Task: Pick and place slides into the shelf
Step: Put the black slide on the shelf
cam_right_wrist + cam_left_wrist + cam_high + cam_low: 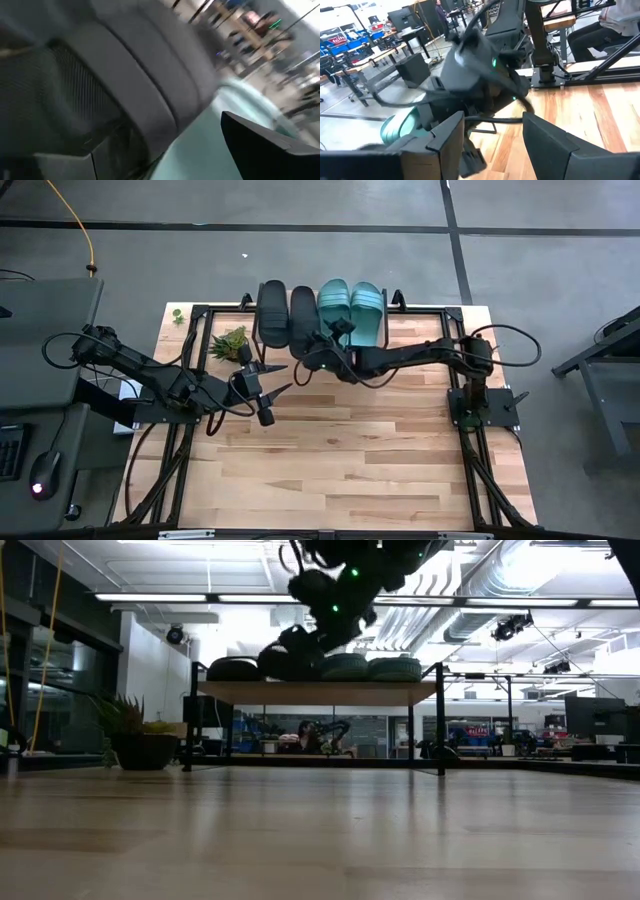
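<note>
Two black, two teal ribbed slides point(320, 312) atop shelf point(320, 692); right end effector point(318, 345) grip unclear, left end effector point(270, 385) agape, empty.

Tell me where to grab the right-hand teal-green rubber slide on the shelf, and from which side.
Grip the right-hand teal-green rubber slide at its near end, coming from the table side. It lies flat on the wooden shelf lengthwise, with the other teal slide tight against one side, so only that end and the outer edge are free. The right hand is nearest; the left hand waits mid-table, open.

Matt rubber slides point(304, 316) on pale wooden shelf point(320, 693).
</note>
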